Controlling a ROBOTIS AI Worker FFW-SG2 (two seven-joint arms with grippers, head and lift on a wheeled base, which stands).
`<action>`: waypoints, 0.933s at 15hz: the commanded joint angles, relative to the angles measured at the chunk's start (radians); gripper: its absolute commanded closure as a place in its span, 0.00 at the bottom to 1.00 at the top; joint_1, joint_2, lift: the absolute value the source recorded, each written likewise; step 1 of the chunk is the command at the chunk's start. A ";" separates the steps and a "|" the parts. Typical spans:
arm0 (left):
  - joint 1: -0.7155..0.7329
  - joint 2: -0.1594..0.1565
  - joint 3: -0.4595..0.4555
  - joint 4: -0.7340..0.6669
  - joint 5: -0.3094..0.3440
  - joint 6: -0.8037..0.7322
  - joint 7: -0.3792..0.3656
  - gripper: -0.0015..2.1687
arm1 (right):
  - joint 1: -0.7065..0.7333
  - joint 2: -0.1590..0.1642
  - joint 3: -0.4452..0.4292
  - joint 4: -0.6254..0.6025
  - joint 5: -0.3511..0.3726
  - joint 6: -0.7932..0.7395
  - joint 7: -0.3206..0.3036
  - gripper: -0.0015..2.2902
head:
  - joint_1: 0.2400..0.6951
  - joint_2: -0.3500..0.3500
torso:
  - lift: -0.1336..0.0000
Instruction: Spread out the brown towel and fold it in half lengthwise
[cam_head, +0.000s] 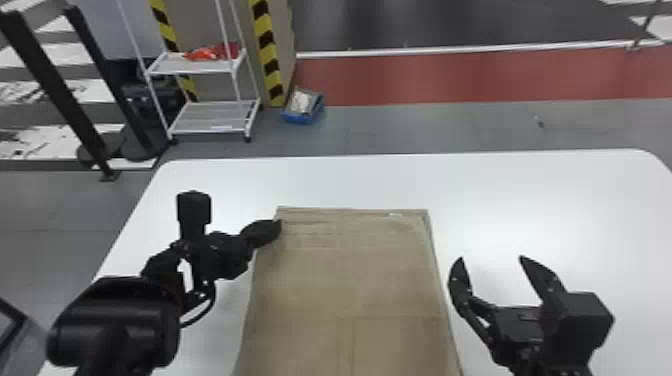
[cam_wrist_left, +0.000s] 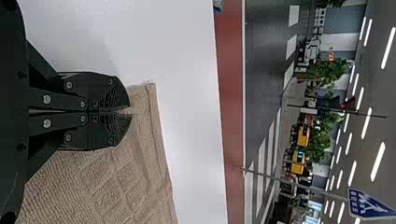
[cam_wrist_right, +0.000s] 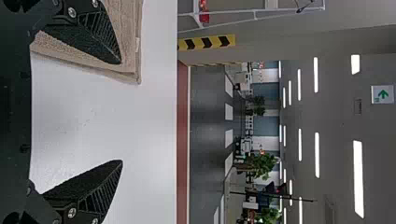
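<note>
The brown towel (cam_head: 350, 280) lies flat on the white table, layered, its far edge straight and its near part running out at the bottom of the head view. At its far left corner is my left gripper (cam_head: 279, 227); in the left wrist view the left gripper (cam_wrist_left: 128, 112) is shut on the edge of the towel (cam_wrist_left: 112, 182) near that corner. My right gripper (cam_head: 490, 260) stands to the right of the towel with its fingers wide apart. In the right wrist view the right gripper (cam_wrist_right: 121, 112) holds nothing, one finger overlapping the view of the towel (cam_wrist_right: 133, 42).
The white table (cam_head: 500, 190) extends beyond the towel on its left, right and far sides. Past it on the floor stand a white shelf rack (cam_head: 210, 117), a blue bin (cam_head: 303, 107) and black posts (cam_head: 55, 85) at the left.
</note>
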 joint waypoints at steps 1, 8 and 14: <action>0.032 0.000 0.015 -0.062 0.003 0.003 0.000 0.57 | 0.000 0.001 0.001 0.001 -0.002 0.000 0.000 0.06 | 1.00 0.66 | 0.07; 0.231 0.005 0.023 -0.424 0.021 0.080 -0.001 0.57 | -0.003 0.001 0.007 0.000 0.001 0.003 0.000 0.06 | 1.00 0.65 | 0.07; 0.300 -0.009 -0.085 -0.700 0.015 0.359 -0.047 0.57 | 0.003 0.001 0.010 -0.012 0.001 -0.003 0.000 0.06 | 1.00 0.54 | 0.07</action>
